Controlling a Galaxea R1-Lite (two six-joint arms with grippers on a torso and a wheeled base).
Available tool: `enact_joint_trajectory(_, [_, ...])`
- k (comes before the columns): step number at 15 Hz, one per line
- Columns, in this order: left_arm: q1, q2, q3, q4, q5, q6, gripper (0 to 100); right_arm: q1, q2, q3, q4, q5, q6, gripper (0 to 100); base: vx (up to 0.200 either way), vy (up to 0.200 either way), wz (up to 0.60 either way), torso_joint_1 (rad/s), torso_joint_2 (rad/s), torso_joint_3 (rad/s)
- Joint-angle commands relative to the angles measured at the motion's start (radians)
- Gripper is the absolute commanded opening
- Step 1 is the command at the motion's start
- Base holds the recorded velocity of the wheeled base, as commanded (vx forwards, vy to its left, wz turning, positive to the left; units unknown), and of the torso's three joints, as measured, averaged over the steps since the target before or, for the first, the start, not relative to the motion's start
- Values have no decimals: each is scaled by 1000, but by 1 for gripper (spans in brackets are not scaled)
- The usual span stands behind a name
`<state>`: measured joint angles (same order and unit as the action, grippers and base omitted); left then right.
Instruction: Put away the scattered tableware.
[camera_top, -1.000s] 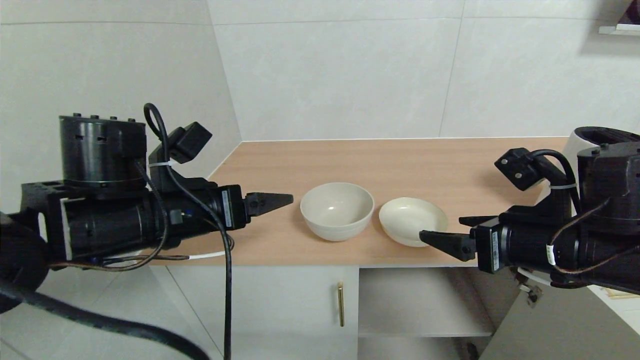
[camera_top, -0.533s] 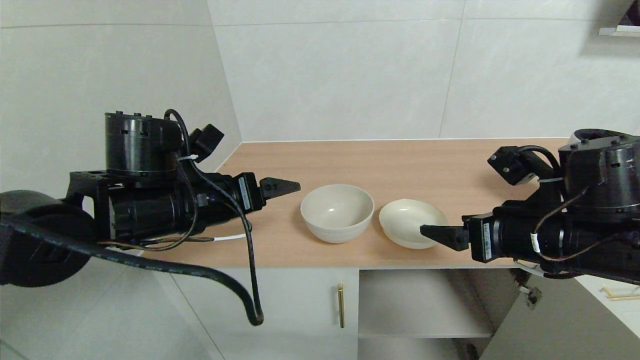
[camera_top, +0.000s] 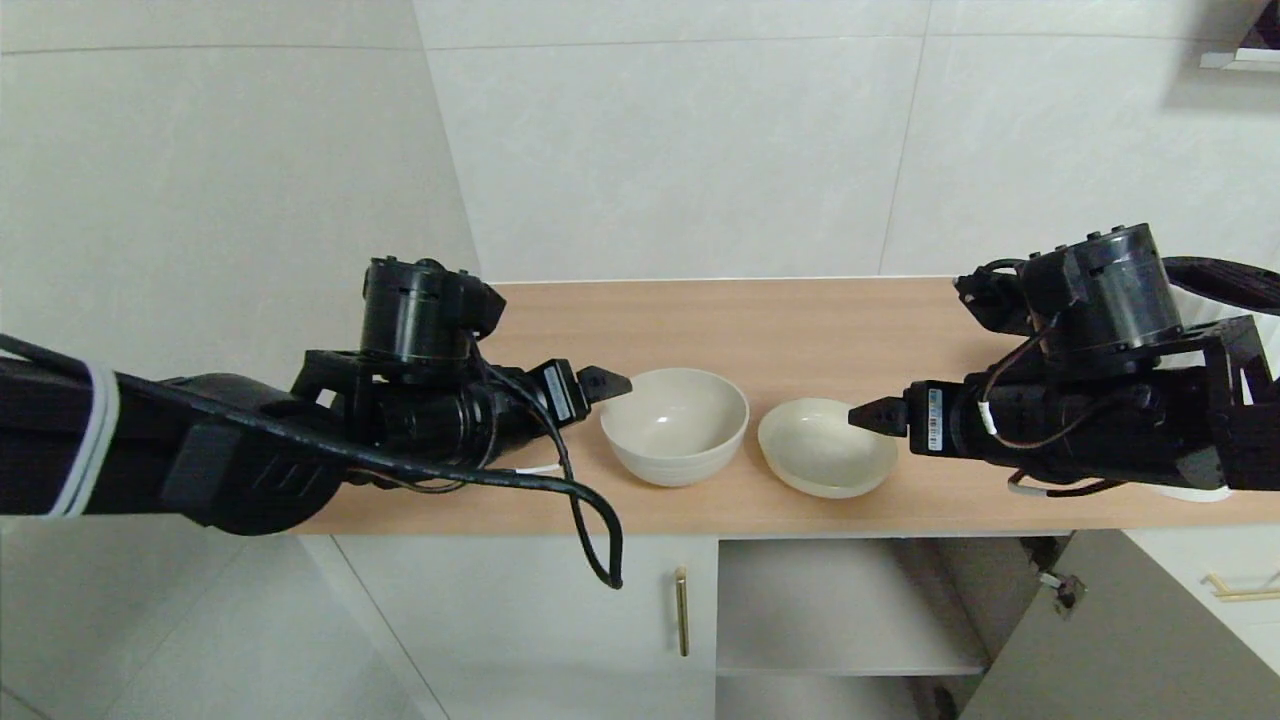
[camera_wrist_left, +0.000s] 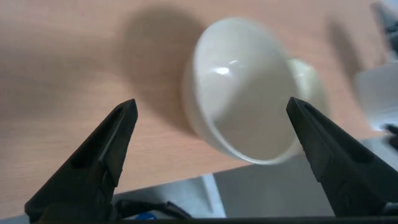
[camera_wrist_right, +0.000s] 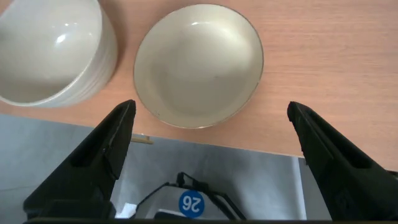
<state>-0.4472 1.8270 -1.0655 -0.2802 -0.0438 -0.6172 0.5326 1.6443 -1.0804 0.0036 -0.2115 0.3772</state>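
Both bowls are sitting upright on the wooden countertop (camera_top: 800, 320), close to its front edge. The deep bowl (camera_top: 673, 425) is on the robot's left and the shallow bowl (camera_top: 826, 445) is just beside it on the right; the right wrist view shows a thin strip of wood between them, so they're not touching. Both are a plain cream colour and both look empty inside.

The left gripper (camera_top: 612, 383) hangs level with the deep bowl's rim, right at its left side; I honestly can't tell from the head view whether the tip touches the rim. From the left wrist view its fingers (camera_wrist_left: 109, 155) are spread wide with nothing in them, and the deep bowl sits in the gap ahead of them.

The right gripper (camera_top: 868, 413) comes in from the other side, with its tip over the right-hand rim of the shallow bowl; whether there's contact I can't say either. Its fingers (camera_wrist_right: 99, 162) are also spread wide and empty, and in the right wrist view the shallow bowl lies between them.

Under the counter, a closed cabinet door (camera_top: 560, 620) with a gold handle (camera_top: 681, 610) sits below the deep bowl; next to it, below the shallow bowl, there's an open compartment with a white shelf (camera_top: 840, 650). White tiled wall (camera_top: 700, 150) behind everything.
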Motion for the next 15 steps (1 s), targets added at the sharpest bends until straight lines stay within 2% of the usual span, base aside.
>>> enact_joint_trajectory(1, [-24, 64, -5, -2, 15, 1, 100, 0, 20, -1, -1, 0, 0, 100, 0, 0, 0, 0, 0, 0])
enact_joint_trajectory(7, [-38, 84, -5, -7, 15, 1, 100, 0, 19, 2, -1, 0, 0, 100, 0, 0, 0, 0, 0, 0])
enact_joint_trajectory(8, [-41, 84, -4, -7, 15, 1, 0, 1, 19, 4, -1, 0, 0, 100, 0, 0, 0, 0, 0, 0])
enact_joint_trajectory(15, [-48, 74, -4, -7, 15, 2, 0, 1, 20, 5, -1, 0, -1, 100, 0, 0, 0, 0, 0, 0])
